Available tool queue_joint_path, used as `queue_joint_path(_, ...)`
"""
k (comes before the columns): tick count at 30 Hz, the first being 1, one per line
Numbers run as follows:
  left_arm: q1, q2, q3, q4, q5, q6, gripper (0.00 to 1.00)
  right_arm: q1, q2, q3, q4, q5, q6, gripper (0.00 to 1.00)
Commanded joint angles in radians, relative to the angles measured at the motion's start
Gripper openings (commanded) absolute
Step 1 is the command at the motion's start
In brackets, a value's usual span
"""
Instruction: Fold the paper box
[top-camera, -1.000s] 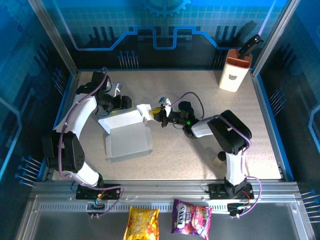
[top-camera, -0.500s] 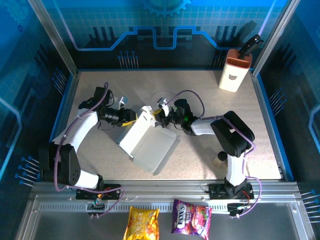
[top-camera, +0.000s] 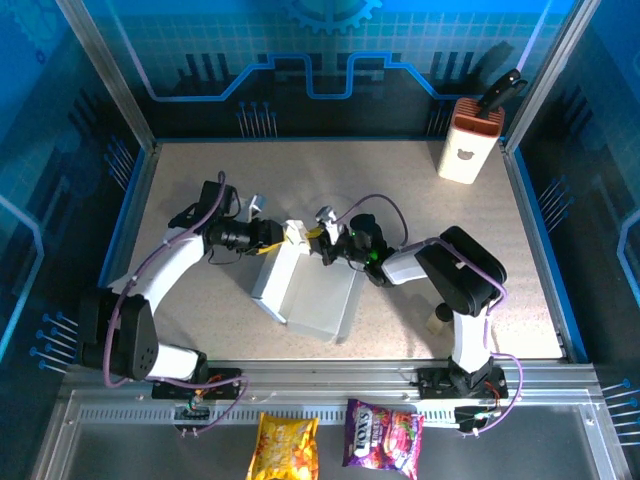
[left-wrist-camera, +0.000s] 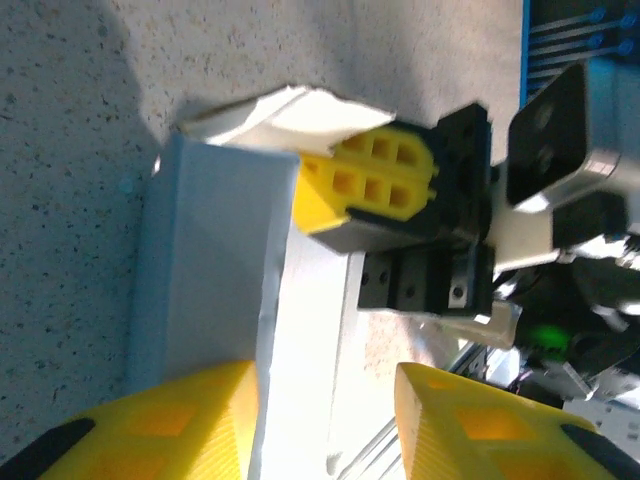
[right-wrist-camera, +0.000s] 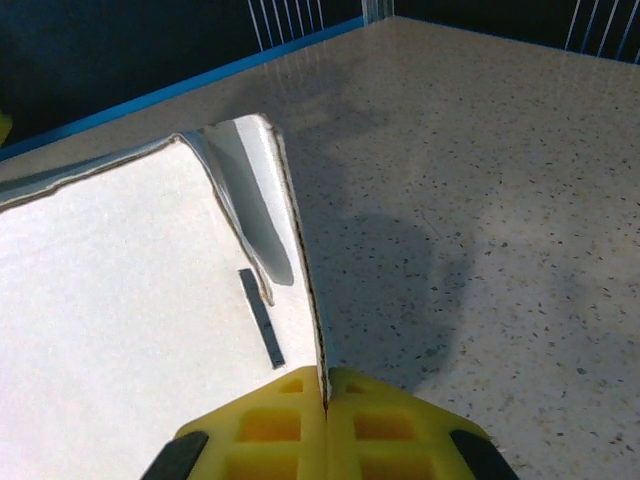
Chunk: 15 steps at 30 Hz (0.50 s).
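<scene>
The left claw (left-wrist-camera: 325, 425) is spread, with the edge of an upright wall of the paper box (top-camera: 308, 296) between its fingers, in the middle of the counter (top-camera: 400, 185). The right claw (right-wrist-camera: 325, 408) pinches a thin corner flap of the box. If the claws pull apart, I think the flap may tear or slip out. The left wrist view is blurred, so any contact there is unclear.

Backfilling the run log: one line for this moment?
paper box: partly folded | right gripper: shut on box edge | left gripper: open, straddling box panel
</scene>
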Motion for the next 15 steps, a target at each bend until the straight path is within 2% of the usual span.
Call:
queue_joint_path(1,-0.007,-0.102,-0.046,0.112,-0.063,-0.086,0.43,0.038,0.022,-0.049,0.226,0.037,0.029,0.0)
queue_joint_path(4,-0.006,-0.188,-0.097,0.179,-0.131,-0.122,0.47,0.048,0.075,-0.093,0.382,0.046,0.051,0.0)
queue_joint_path(6,-0.005,-0.252,-0.121,0.178,-0.22,-0.121,0.51,0.048,0.116,-0.111,0.482,0.044,0.069,0.0)
queue_joint_path(8,-0.004,-0.312,-0.127,0.132,-0.338,-0.094,0.57,0.05,0.136,-0.115,0.5,0.037,0.073,0.0)
queue_joint_path(10,0.0,-0.336,-0.125,0.083,-0.404,-0.059,0.63,0.055,0.145,-0.121,0.505,0.036,0.062,0.0)
queue_joint_path(12,0.015,-0.308,-0.105,0.029,-0.389,-0.029,0.66,0.057,0.149,-0.123,0.506,0.03,0.06,0.0)
queue_joint_path(15,0.036,-0.214,-0.08,-0.024,-0.303,0.004,0.68,0.058,0.155,-0.12,0.506,0.027,0.058,0.0)
